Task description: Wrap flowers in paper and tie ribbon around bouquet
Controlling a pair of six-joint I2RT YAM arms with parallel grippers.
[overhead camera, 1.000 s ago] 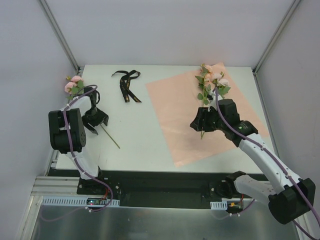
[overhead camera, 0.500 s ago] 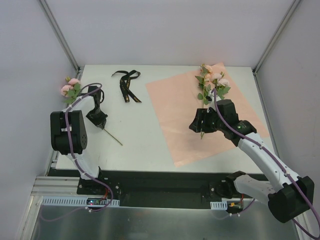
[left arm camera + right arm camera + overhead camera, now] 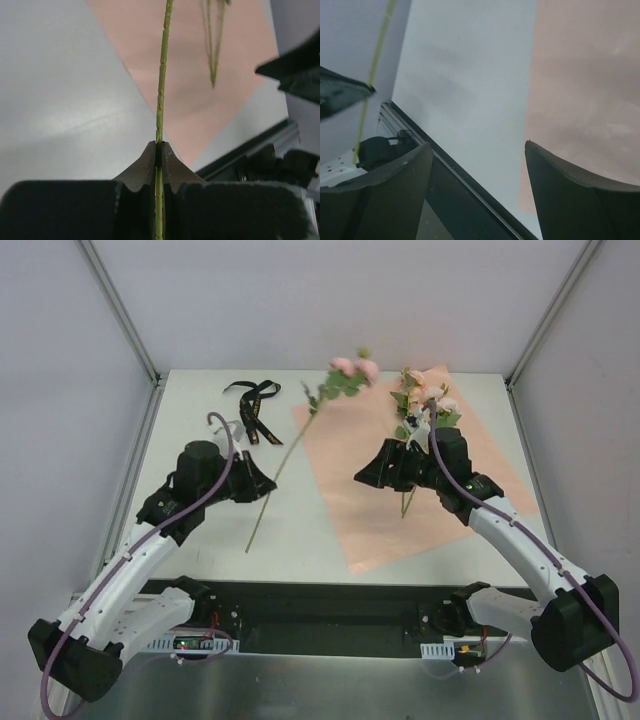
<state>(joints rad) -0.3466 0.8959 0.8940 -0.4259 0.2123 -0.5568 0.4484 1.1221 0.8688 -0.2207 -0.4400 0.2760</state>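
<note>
Top external: flower stem (image 3: 297, 445) between ribbon (image 3: 252, 412) and paper (image 3: 350, 510).

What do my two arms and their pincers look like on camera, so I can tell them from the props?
The left arm and right arm have white tubular links joined by bulky black joint housings, with a purple cable looping along each. The left pincer and right pincer each have two dark, wedge-shaped fingers tapering to thin tips. No markings are legible.
</note>
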